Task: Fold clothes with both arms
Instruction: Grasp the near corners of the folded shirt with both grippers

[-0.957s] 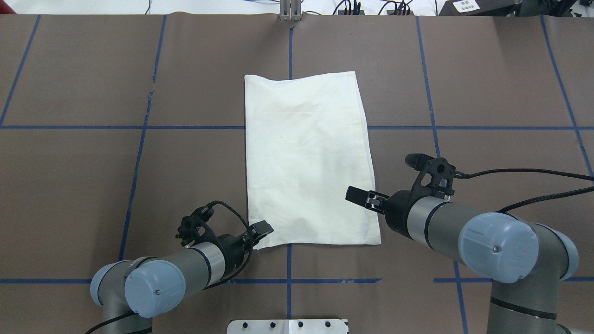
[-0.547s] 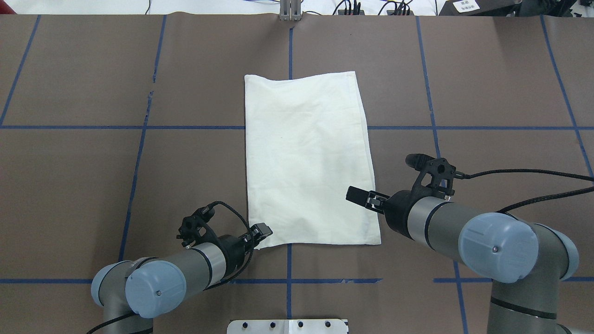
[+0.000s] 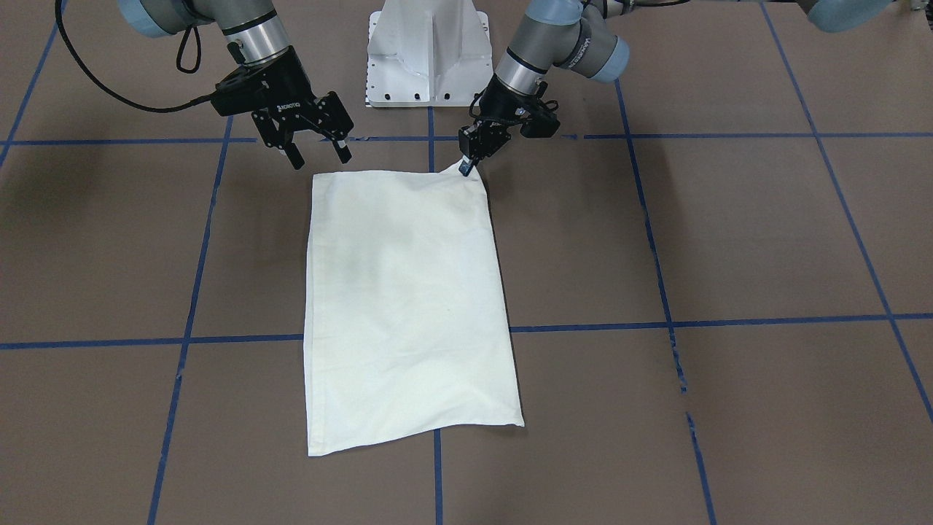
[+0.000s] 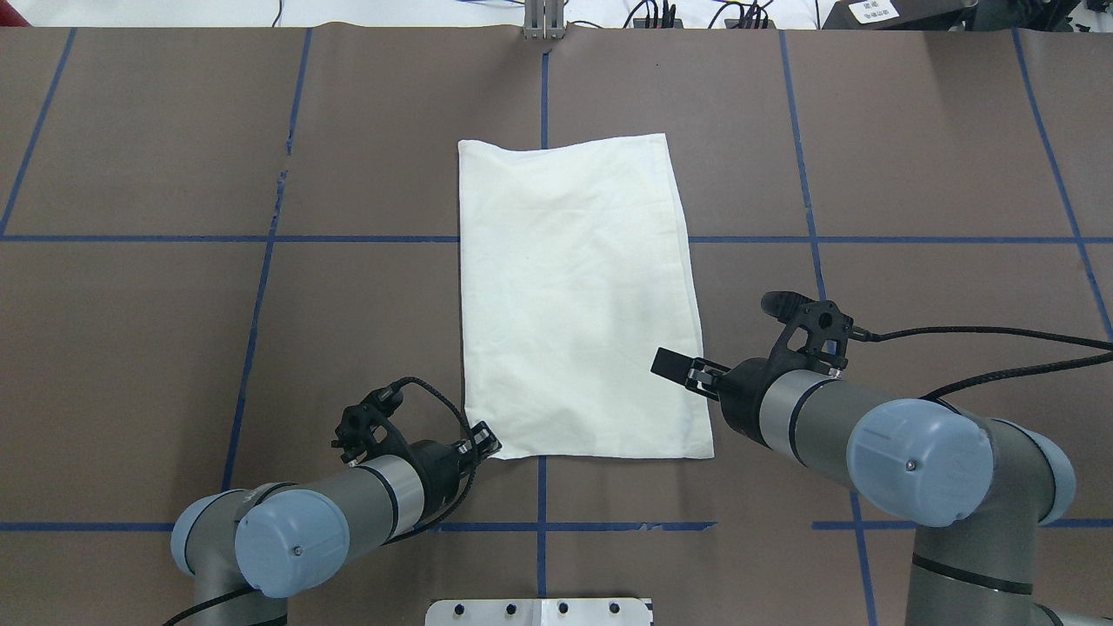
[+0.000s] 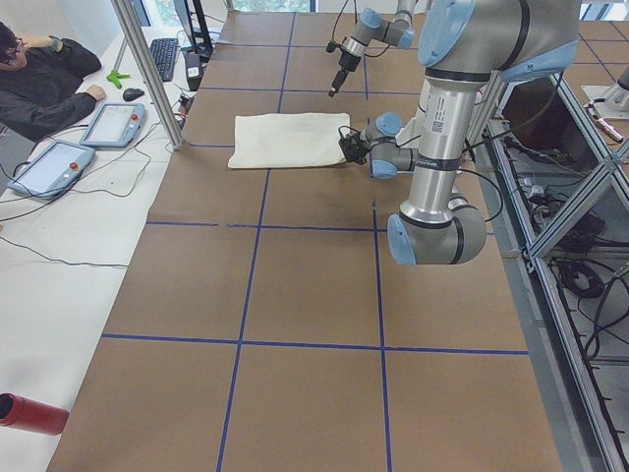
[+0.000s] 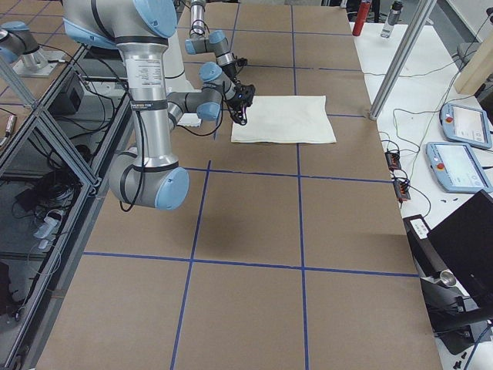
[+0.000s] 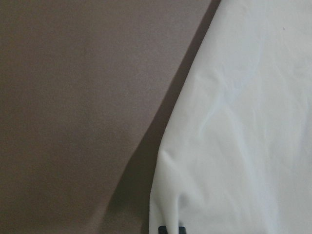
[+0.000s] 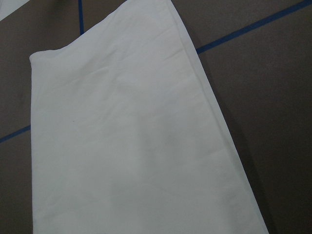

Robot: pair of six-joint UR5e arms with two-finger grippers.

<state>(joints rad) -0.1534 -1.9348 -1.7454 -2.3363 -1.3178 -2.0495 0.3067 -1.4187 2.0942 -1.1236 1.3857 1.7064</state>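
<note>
Since a second ago, your left gripper (image 4: 485, 442) has closed at the shirt's near left corner. Its fingers are now pinched together on that corner, which peaks up slightly. The shirt itself has not moved: it lies folded into a plain cream rectangle at the middle of the desk (image 4: 913, 174), with a short edge toward the robot. Your right gripper (image 3: 319, 154) has barely shifted and hangs with its fingers spread apart above the shirt's right edge, close to the near corner.

left pincer (image 3: 465, 166) low, tilted down, tips pinched together on shirt (image 3: 408, 306) corner; right pincer (image 3: 319, 153) hangs higher, jaws spread, pointing down.
</note>
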